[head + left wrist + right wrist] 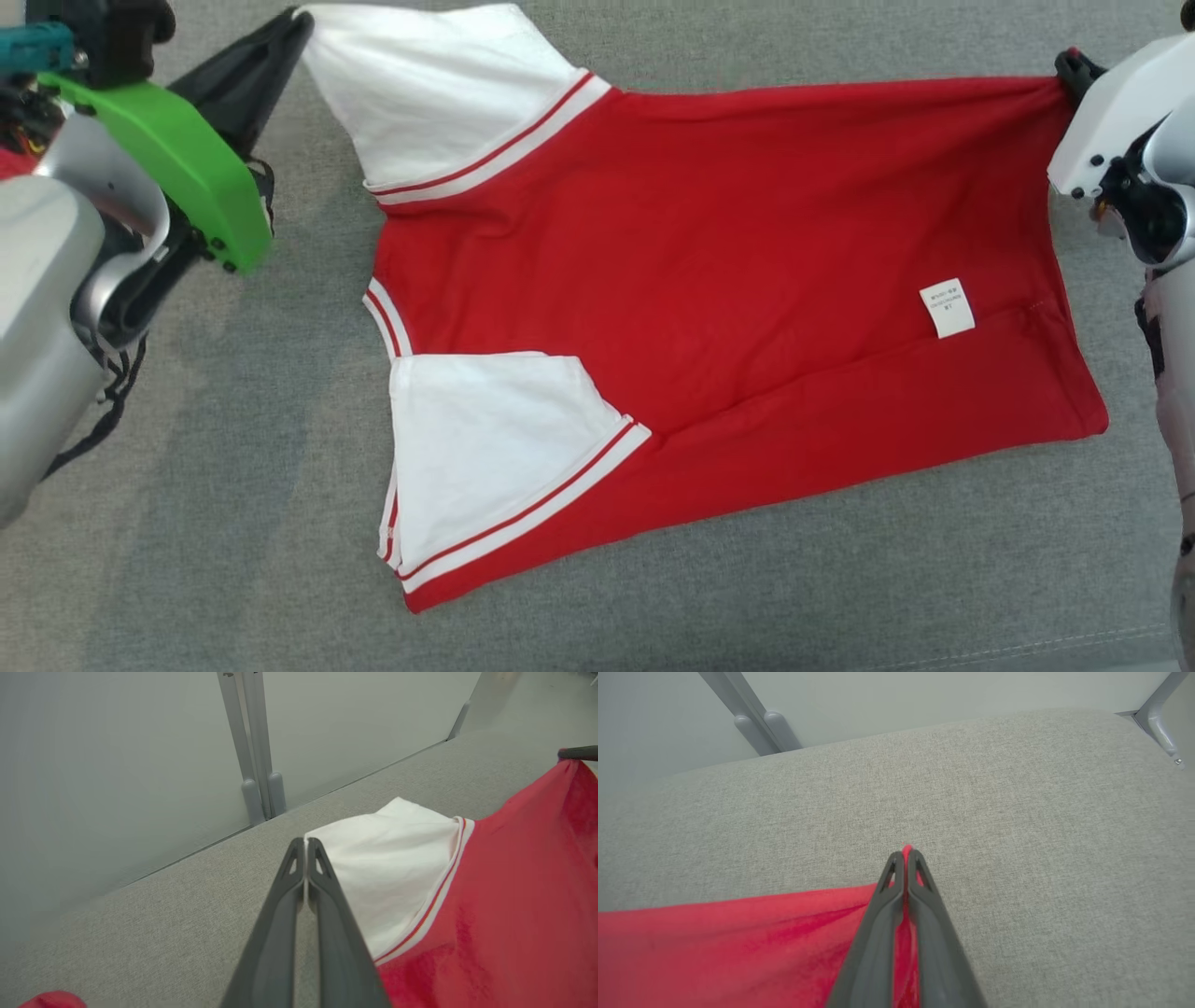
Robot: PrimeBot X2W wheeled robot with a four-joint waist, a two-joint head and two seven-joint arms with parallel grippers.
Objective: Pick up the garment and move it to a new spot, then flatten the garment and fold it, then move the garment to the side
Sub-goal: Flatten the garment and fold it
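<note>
Left gripper [306,843] pinches the sleeve [397,863], right gripper [906,855] the hem [1041,93], pulling the red-and-white cotton T-shirt [709,243] taut between them, probably to fold its far side over.

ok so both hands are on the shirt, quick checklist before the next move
1. left hand shut on the upper white sleeve: ok
2. right hand shut on the red hem corner: ok
3. shirt far edge taut between the hands: ok
4. shirt body flat: not ok, a crease runs from the lower white sleeve toward the hem
5. lower white sleeve lying flat: ok
6. how much cloth each hand holds: cannot tell
</note>
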